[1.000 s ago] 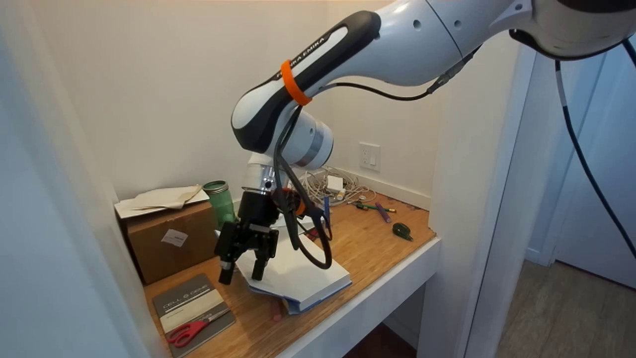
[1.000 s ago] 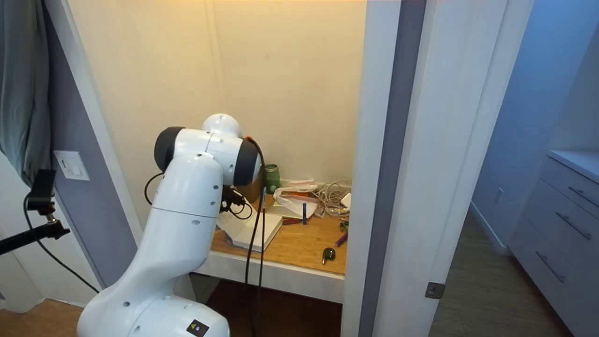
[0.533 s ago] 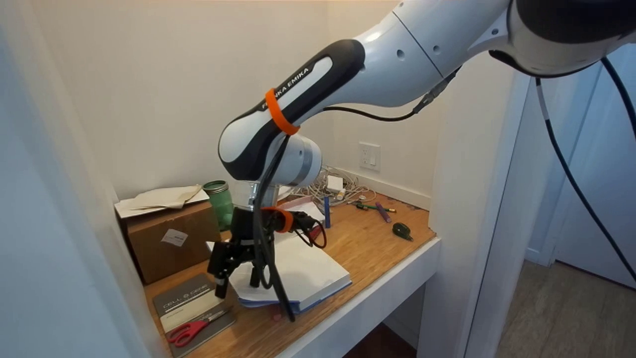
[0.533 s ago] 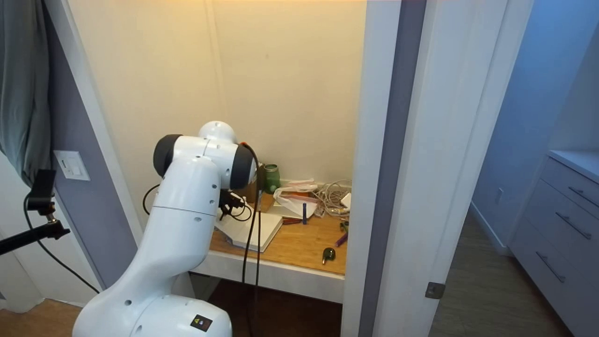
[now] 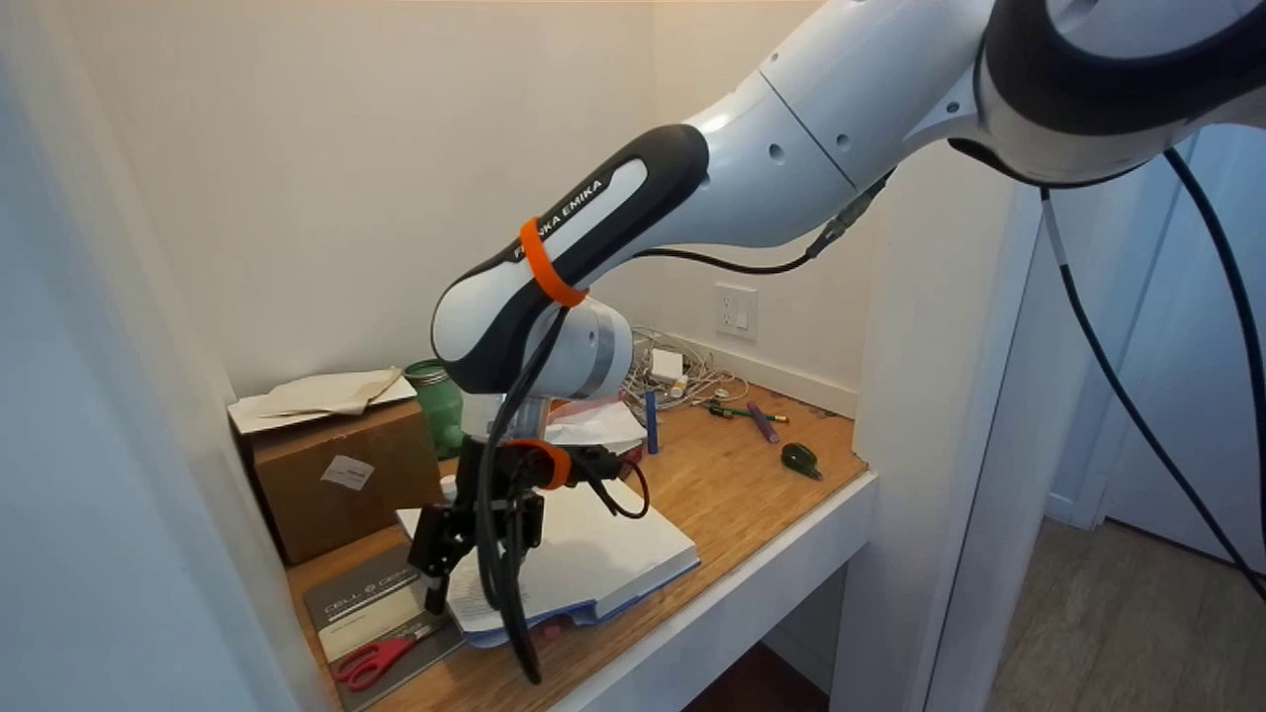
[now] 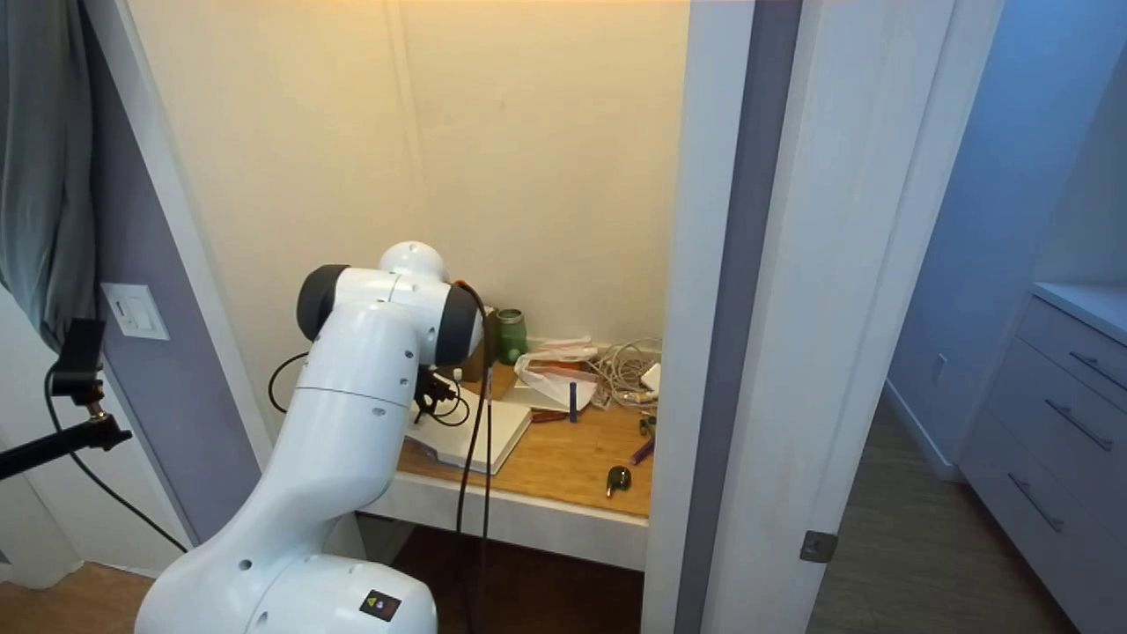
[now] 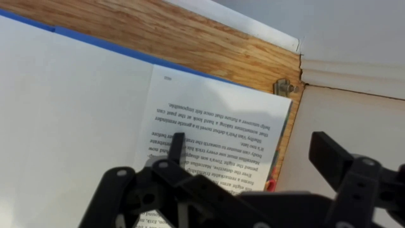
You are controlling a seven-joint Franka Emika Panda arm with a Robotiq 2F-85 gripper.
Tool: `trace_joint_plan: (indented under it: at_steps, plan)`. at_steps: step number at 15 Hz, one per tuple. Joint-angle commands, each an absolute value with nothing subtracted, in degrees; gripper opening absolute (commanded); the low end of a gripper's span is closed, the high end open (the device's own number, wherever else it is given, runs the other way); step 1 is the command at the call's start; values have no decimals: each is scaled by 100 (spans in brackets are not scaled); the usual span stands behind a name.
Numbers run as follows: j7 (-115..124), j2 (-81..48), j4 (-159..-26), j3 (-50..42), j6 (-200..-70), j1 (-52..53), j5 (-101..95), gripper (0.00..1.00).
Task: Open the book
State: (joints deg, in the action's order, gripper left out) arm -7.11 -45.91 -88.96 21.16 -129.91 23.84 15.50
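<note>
The book (image 5: 608,554) lies on the wooden desk with blank white paper facing up and blue cover edges showing underneath. It also shows in an exterior view (image 6: 480,440). In the wrist view the book (image 7: 79,104) has a blank white side and a printed flap at its right, the text upside down. My gripper (image 5: 473,583) is low over the book's left side, partly hidden by cables. In the wrist view my gripper (image 7: 251,147) is open and empty. One finger is above the printed flap, the other beyond its outer edge. I cannot tell whether a finger touches.
Beside the book lies a grey booklet (image 5: 356,578) with red scissors (image 5: 371,663) on it. A cardboard box (image 5: 346,475) and green jar (image 5: 435,405) stand behind. Tangled cables (image 5: 692,371), a blue marker (image 5: 651,423) and a green tape roller (image 5: 799,460) lie farther right. Walls enclose the desk.
The arm and gripper have moved down and slightly left in an exterior view. The book's left leaf has swung lower and farther left, showing printed text beside the booklet. The gripper stays open.
</note>
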Motion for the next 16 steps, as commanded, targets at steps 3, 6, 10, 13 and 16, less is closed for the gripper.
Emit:
trace_joint_plan:
  at_steps: [3,6,10,13,16]
  plan:
    - [-517,-5024,-8457,2104,-12746,2448,1436,100]
    - [-523,-5112,-8383,2084,-12751,2472,1391,100]
    - [-420,-5045,-8328,1996,-12649,2502,1250,100]
    - [-349,-4884,-8305,1950,-12519,2482,1153,100]
    - [-295,-4689,-8294,1879,-12468,2458,1053,100]
